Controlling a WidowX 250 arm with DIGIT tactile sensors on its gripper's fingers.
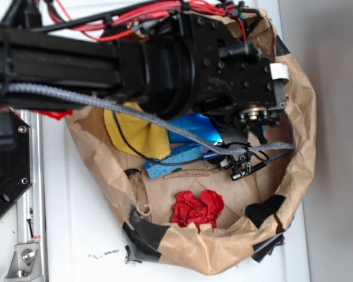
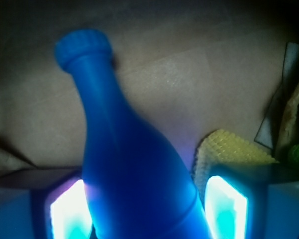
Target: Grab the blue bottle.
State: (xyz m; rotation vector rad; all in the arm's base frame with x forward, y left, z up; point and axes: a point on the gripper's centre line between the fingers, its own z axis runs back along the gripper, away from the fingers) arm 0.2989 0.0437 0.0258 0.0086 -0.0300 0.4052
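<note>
The blue bottle (image 2: pixel 129 164) lies on brown paper, its cap pointing away and to the left in the wrist view. My gripper (image 2: pixel 147 211) is open and straddles the bottle's thick body. The left finger (image 2: pixel 67 211) sits right at its side. The right finger (image 2: pixel 226 209) stands a narrow gap away. In the exterior view only part of the bottle (image 1: pixel 194 129) shows, under the black arm (image 1: pixel 182 64), inside the paper bag. The fingers are hidden there.
The crumpled brown paper bag (image 1: pixel 300 147) walls in the space. In it lie a yellow cloth (image 1: pixel 138 132), a flat light-blue sponge (image 1: pixel 173 161) and a red crumpled cloth (image 1: pixel 197 208). The yellow cloth (image 2: pixel 229 147) lies just beyond the right finger.
</note>
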